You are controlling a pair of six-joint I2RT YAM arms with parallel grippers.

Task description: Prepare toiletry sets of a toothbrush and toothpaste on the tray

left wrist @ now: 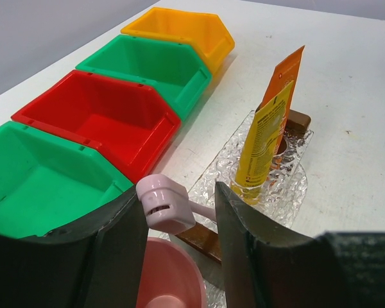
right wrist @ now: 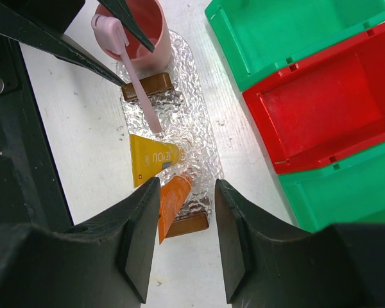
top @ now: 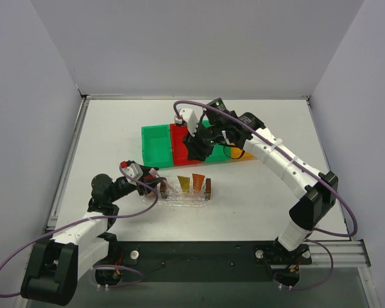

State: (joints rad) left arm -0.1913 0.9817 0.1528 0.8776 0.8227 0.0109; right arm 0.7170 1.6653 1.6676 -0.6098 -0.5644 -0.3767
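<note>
Pink toothbrush (left wrist: 162, 206) head inside spread left claw (left wrist: 179, 192), ungripped | right claw (right wrist: 187, 192) spread, empty | cup (left wrist: 170, 273) partly cropped

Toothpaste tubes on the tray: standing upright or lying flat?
Upright. In the left wrist view the yellow-orange toothpaste and the orange toothpaste behind it stand cap-down on the tray, flat ends up.
</note>
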